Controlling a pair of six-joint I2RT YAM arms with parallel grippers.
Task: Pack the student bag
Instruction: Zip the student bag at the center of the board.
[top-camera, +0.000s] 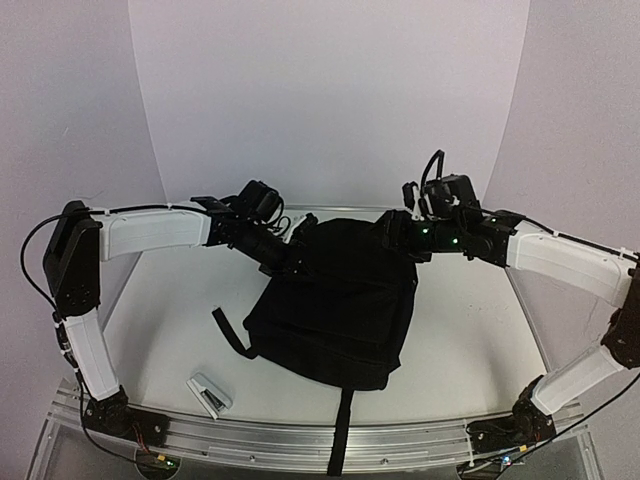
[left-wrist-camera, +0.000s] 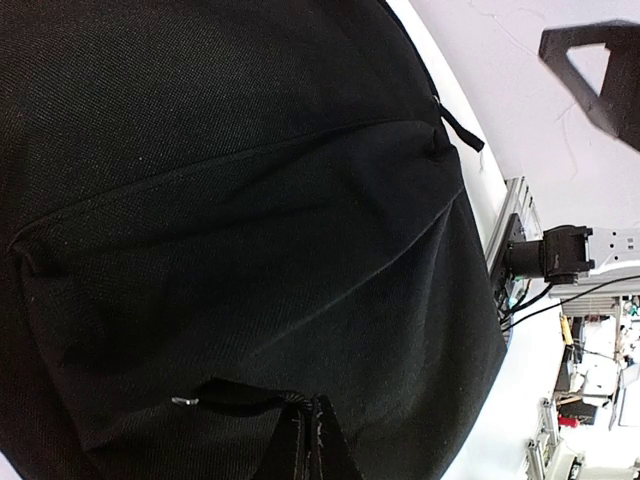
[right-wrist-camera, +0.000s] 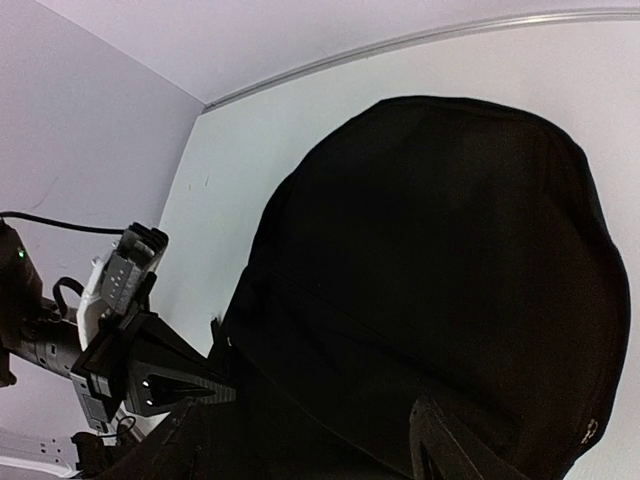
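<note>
Visibly pinched shut, the left claw grips the student bag; the right claw touches it, its opening impossible to tell; white surface beneath.

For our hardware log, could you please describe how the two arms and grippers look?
The left arm and the right arm have white shells, black joints and thin black cables; green lights dot the right wrist. The left gripper and right gripper are black, with wedge-shaped fingers.
</note>
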